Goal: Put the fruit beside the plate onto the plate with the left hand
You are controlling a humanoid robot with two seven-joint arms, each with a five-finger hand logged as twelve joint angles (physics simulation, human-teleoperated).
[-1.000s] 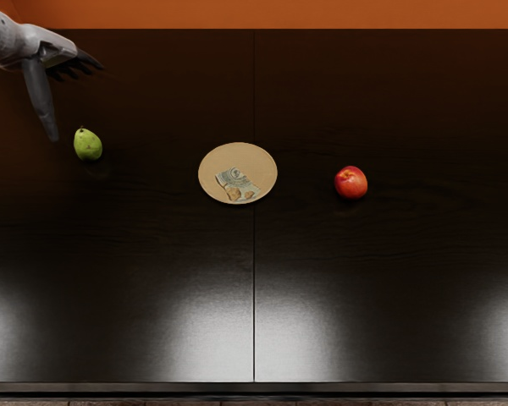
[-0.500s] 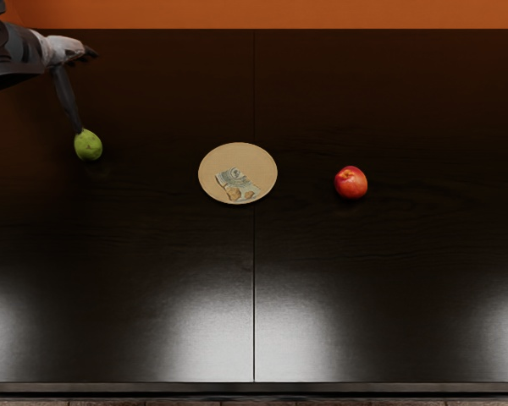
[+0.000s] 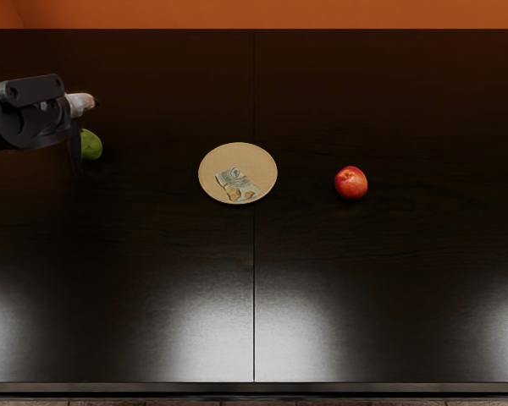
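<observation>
Now our left hand [image 3: 35, 114] overlaps the pear [image 3: 92, 145] from its left (grip state we cannot tell); the plate [image 3: 208, 161] lies rightward.

Dark glossy wooden table [image 3: 389, 101] with a centre seam, soft light reflections near its front edge, orange wall [image 3: 271, 13] behind

The round tan plate [image 3: 252, 159] with a printed picture lay at the middle of the dark wooden table [image 3: 254, 296]. Left of the plate, the tabletop ran open as far as the small green pear [image 3: 92, 145], which the robot's dark left hand [image 3: 34, 114] overlapped from the side farther from the plate. Right of the plate, the round red apple [image 3: 350, 182] stood well apart, with open surface between. The wide stretches nearer and beyond the plate were free to pass.
</observation>
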